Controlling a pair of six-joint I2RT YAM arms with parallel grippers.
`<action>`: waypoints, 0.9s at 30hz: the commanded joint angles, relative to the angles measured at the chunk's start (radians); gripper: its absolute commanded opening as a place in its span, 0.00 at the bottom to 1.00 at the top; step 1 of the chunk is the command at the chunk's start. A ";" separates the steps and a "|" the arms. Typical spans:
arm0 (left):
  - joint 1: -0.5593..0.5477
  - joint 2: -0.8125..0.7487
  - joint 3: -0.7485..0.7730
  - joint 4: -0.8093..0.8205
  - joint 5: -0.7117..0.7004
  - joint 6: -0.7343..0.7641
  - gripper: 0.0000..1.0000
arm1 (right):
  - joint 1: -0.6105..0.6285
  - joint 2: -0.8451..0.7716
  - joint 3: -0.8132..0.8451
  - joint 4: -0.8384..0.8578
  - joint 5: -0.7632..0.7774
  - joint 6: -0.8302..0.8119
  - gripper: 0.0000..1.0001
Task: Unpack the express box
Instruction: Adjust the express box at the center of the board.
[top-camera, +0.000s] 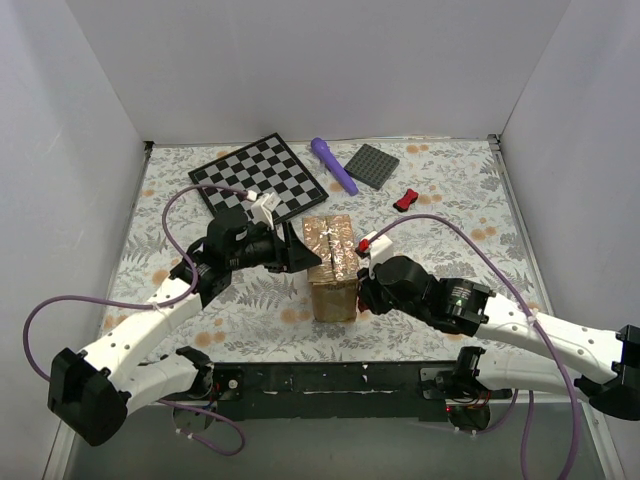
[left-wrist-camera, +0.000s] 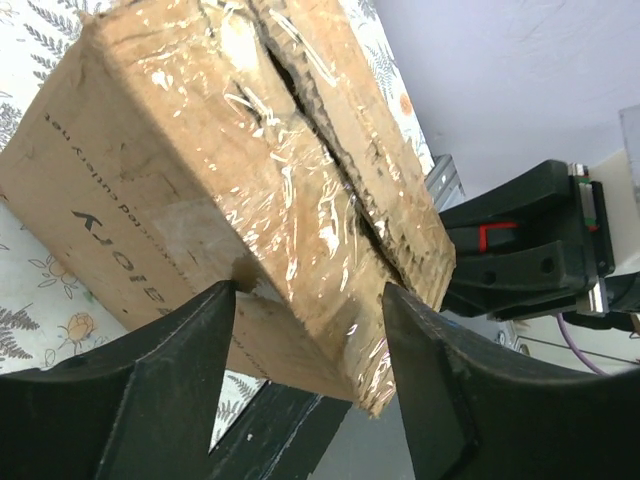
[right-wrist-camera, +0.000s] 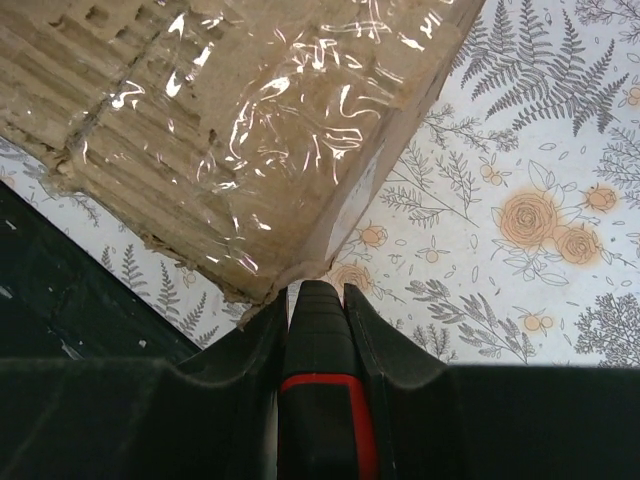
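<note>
While the express box (top-camera: 333, 262) is sitting at the middle of the floral tabletop (top-camera: 450, 250), between the two arms, it is being flanked from both sides. Its top flaps are being held down by shiny tape, though a ragged split is showing along the seam, so nothing is judged to be unpacked yet.

The left claw (left-wrist-camera: 308, 305) is being presented with its jaws apart around the box's upper left edge. One fingertip (left-wrist-camera: 222, 300) is being laid against the printed side wall, touching or all but touching it. The other is being poised over the taped top, apparently so that the carton can be steadied or a flap edge pinched. No firm hold is being shown there.

The right claw (right-wrist-camera: 318, 300) is being held nearly closed on a narrow black piece with a red band (right-wrist-camera: 320, 345), whose kind cannot be told. Its tip is being set at the box's near right corner. That placing is being judged as a brace or a working point opposite the left claw, so that the box is being kept from sliding while the tape is being attacked.
</note>
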 joint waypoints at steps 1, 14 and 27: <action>0.010 -0.012 0.059 0.007 -0.034 0.044 0.62 | 0.010 0.015 -0.003 0.148 -0.017 0.011 0.01; 0.045 0.024 0.094 -0.062 -0.099 0.102 0.65 | 0.010 0.125 0.004 0.302 -0.117 -0.067 0.01; 0.085 -0.100 0.221 -0.148 -0.272 0.047 0.66 | 0.011 -0.021 0.392 -0.060 -0.039 -0.327 0.01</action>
